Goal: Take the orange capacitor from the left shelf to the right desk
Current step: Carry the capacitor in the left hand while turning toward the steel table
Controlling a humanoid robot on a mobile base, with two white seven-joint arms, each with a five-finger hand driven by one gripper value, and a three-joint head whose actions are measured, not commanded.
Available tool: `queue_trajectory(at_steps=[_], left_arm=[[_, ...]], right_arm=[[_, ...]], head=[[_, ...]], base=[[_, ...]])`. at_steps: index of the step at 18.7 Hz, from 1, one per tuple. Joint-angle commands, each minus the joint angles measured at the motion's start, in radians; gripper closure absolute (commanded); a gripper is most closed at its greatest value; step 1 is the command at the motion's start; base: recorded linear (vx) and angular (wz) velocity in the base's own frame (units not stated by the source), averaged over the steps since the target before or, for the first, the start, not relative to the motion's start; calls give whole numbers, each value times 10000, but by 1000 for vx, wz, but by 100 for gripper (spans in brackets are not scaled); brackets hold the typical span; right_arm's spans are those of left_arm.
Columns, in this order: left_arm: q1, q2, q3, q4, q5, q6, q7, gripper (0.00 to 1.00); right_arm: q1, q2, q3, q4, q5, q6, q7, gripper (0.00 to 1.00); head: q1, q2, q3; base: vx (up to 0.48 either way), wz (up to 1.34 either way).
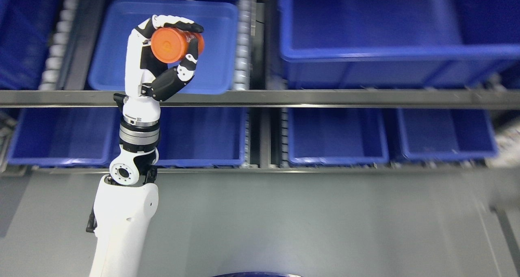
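Note:
An orange cylindrical capacitor is held up in my left hand, whose white and black fingers curl over its top and side. The hand hovers above a shallow blue tray on the upper shelf level at the left. My left arm rises from the bottom left of the picture. The right hand does not show.
A large deep blue bin fills the upper right. A grey shelf rail runs across the middle. Below it stand several blue bins. Grey floor lies at the bottom.

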Motion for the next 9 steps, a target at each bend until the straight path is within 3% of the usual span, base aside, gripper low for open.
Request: queue_trajectory(at_steps=[1,9], left_arm=[[-429,174,1075,-472,17,-156,46,98],[-183,174,478,-379,17,259,61,97]], right_arm=[[-14,-175,-107,-337,46,1,1,0],[-14,-175,-107,-337,46,1,1,0]], head=[[0,0,0],[0,1,0]], base=[[-269,-838],[-187,-1268]])
